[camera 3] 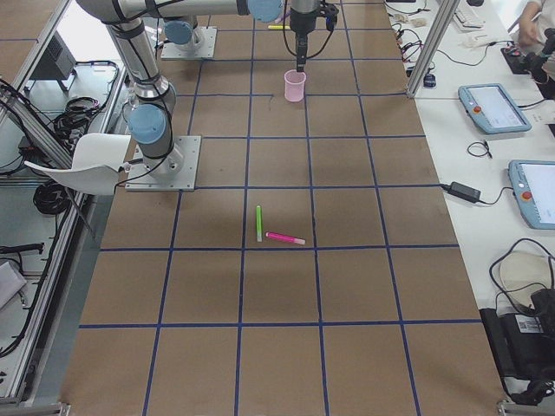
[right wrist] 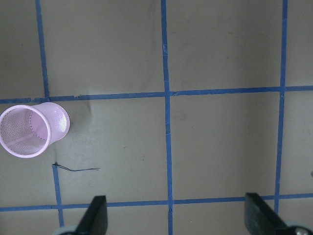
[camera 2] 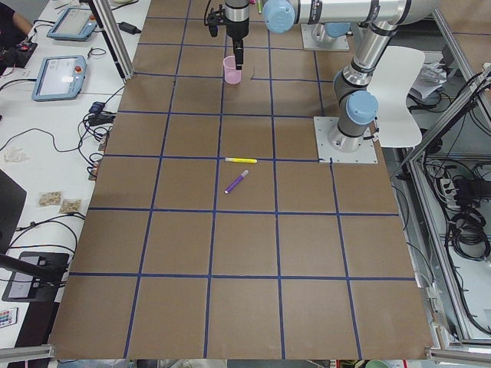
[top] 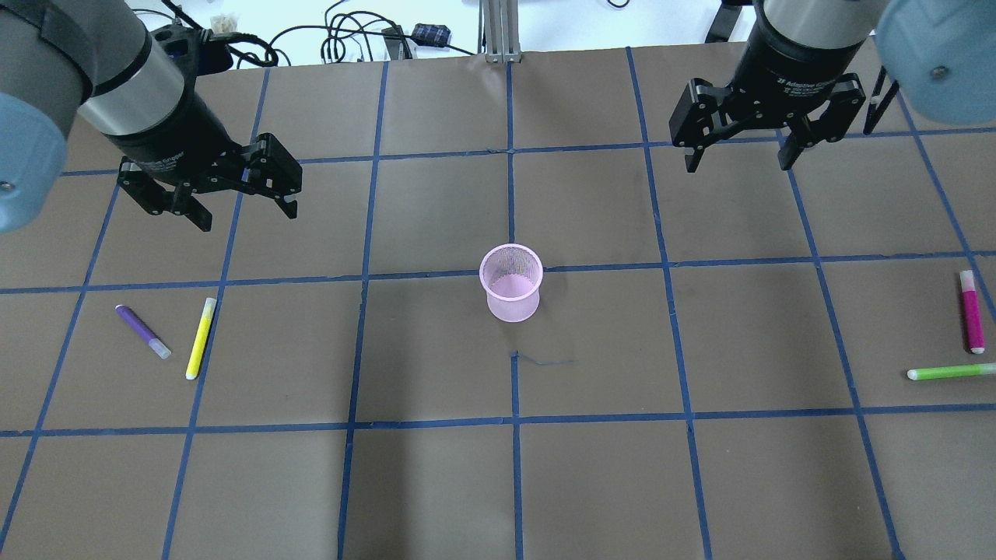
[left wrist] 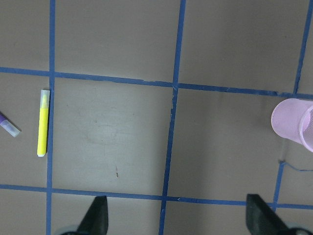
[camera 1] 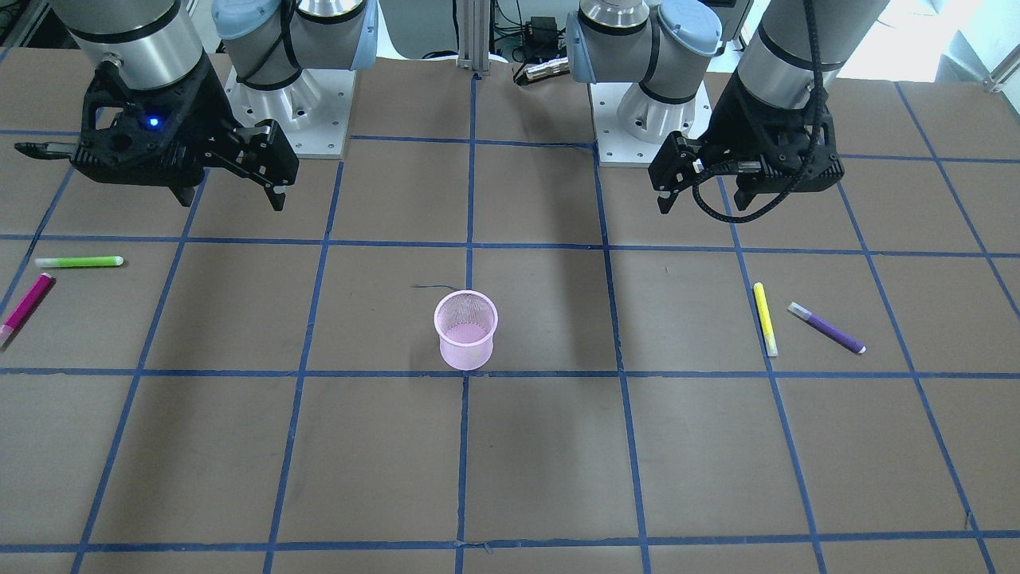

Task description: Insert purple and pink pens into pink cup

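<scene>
The pink mesh cup (top: 510, 284) stands upright and empty at the table's middle; it also shows in the front view (camera 1: 466, 328). The purple pen (top: 142, 330) lies on my left side, next to a yellow pen (top: 201, 338). The pink pen (top: 971, 311) lies at the far right, next to a green pen (top: 949, 372). My left gripper (top: 247, 218) is open and empty, hanging above the table beyond the purple pen. My right gripper (top: 738, 165) is open and empty, well away from the pink pen. The left wrist view shows the purple pen's tip (left wrist: 9, 125) and the cup (left wrist: 293, 123).
The table is brown paper with a blue tape grid (top: 513, 272). A thin dark scrap (top: 545, 360) lies just in front of the cup. Cables and gear sit beyond the table's far edge (top: 350, 39). The arm bases (camera 1: 291, 112) stand at the robot's side.
</scene>
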Robot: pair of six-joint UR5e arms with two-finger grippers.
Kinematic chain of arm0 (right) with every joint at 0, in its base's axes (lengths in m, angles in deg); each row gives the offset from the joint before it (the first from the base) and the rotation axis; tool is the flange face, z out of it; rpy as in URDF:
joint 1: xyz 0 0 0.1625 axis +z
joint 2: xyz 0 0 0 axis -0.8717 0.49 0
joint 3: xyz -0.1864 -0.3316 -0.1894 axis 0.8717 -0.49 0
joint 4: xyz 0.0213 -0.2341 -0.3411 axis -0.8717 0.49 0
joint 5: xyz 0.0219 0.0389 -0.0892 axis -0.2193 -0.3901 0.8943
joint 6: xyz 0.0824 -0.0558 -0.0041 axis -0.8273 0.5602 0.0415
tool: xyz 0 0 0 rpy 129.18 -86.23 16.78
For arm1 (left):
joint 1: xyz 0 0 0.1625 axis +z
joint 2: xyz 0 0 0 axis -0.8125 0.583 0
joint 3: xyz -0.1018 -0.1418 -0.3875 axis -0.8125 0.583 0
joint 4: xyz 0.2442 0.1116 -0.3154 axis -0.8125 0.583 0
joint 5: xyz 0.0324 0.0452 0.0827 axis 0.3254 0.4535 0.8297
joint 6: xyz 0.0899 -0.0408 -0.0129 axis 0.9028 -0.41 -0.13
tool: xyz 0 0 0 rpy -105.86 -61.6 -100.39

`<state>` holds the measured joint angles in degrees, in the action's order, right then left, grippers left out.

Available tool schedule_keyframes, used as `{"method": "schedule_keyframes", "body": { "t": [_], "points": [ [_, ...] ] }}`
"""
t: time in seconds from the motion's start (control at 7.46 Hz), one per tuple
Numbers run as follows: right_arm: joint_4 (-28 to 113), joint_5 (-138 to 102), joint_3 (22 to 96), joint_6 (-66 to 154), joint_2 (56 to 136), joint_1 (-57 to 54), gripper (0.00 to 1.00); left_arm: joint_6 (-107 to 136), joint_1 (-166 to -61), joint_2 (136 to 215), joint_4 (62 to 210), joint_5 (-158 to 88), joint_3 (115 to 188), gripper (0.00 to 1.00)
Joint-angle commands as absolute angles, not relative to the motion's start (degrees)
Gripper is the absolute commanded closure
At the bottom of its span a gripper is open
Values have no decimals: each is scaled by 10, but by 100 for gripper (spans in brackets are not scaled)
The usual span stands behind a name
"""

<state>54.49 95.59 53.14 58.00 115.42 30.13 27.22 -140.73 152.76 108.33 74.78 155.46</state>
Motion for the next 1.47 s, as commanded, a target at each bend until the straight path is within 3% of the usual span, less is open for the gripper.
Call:
{"method": "schedule_keyframes", "body": {
  "t": [0.0, 0.13, 0.67, 0.94, 1.34],
  "points": [
    [544, 958, 531, 580, 1153, 301, 0, 274, -1407, 1521, 1085, 751, 1555, 0],
    [547, 963, 524, 583, 1152, 292, 0, 274, -1407, 1521, 1085, 750, 1555, 0],
    [548, 992, 548, 704, 1144, 47, 0, 278, -1406, 1520, 1086, 752, 1555, 0],
    [637, 948, 641, 871, 1119, -97, 0, 278, -1406, 1518, 1084, 750, 1555, 0],
    [919, 936, 790, 1001, 1063, -184, 0, 278, -1399, 1514, 1090, 760, 1548, 0]
  ]
}}
